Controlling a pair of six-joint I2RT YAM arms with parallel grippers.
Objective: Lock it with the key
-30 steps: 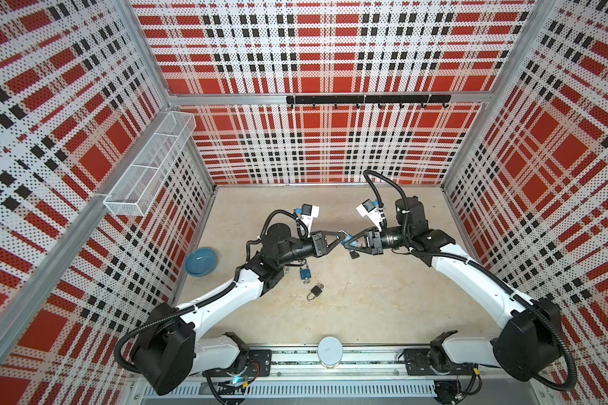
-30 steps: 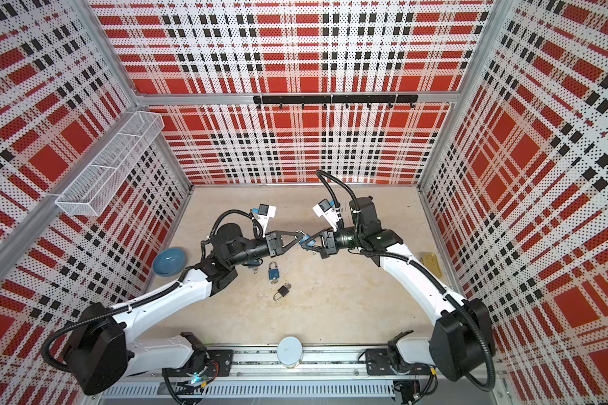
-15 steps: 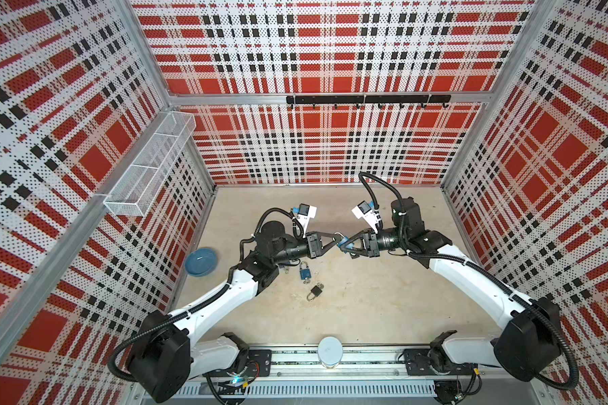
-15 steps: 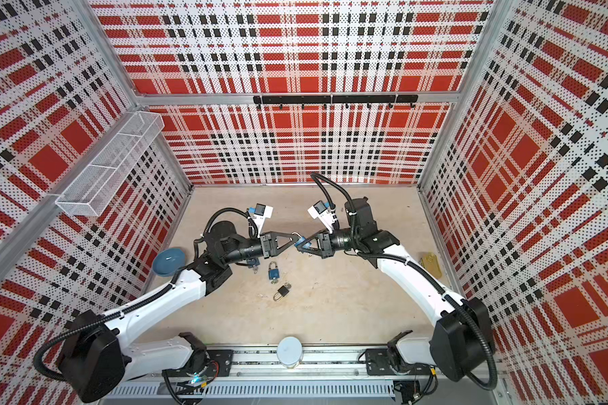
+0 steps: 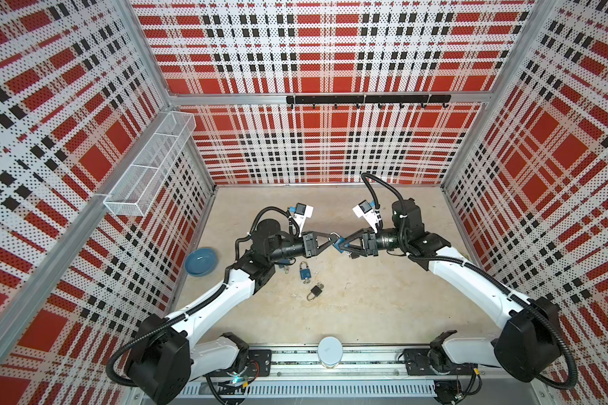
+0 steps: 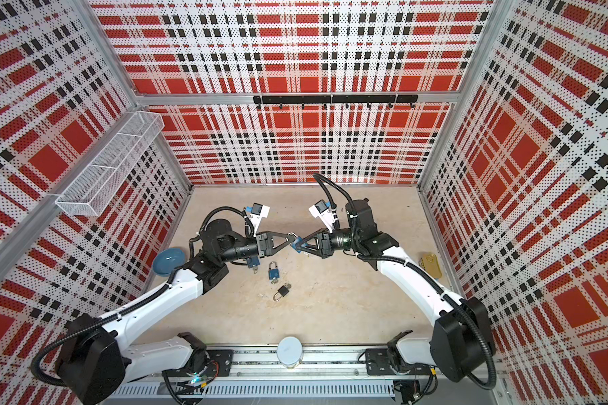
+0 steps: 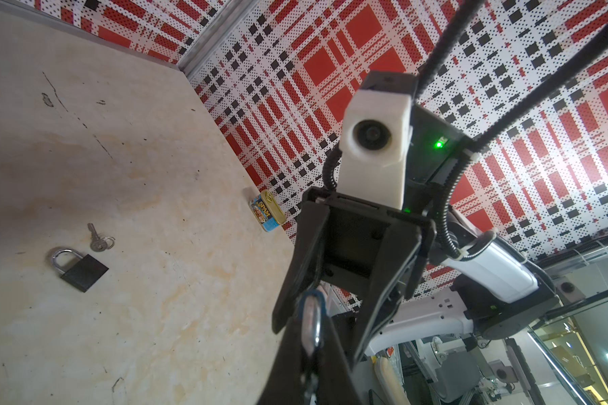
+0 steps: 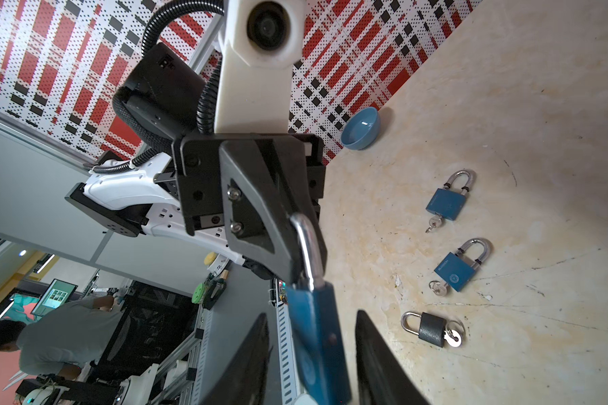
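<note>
The blue padlock (image 5: 337, 243), judged rigid and slick, was clenched by its shackle (image 8: 308, 245) in the left gripper (image 5: 332, 239); the right gripper (image 5: 342, 245) was held open around its body (image 8: 316, 350).

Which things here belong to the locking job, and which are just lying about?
Job: held blue padlock, left gripper, right gripper; probably also the two black padlocks, two other blue padlocks and their keys.
Lying about: blue bowl, Spam can, wire basket.

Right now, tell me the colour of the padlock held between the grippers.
Blue padlock, silver shackle; clearest in the right wrist view.
</note>
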